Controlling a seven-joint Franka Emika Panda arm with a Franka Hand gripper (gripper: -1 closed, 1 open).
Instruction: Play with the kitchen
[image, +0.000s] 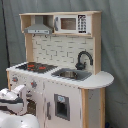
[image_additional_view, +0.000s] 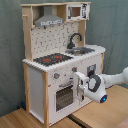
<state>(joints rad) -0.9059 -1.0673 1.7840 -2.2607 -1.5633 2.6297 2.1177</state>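
One kitchen (image_additional_view: 60, 65); one hob (image_additional_view: 52, 59); one faucet (image: 83, 59); one microwave (image: 72, 23)

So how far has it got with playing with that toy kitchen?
Not far, by the look of it. The gripper is up against the front of the kitchen, beside the windowed oven door and just below the knobs. The oven door looks shut. The hob, sink, faucet and microwave look untouched.
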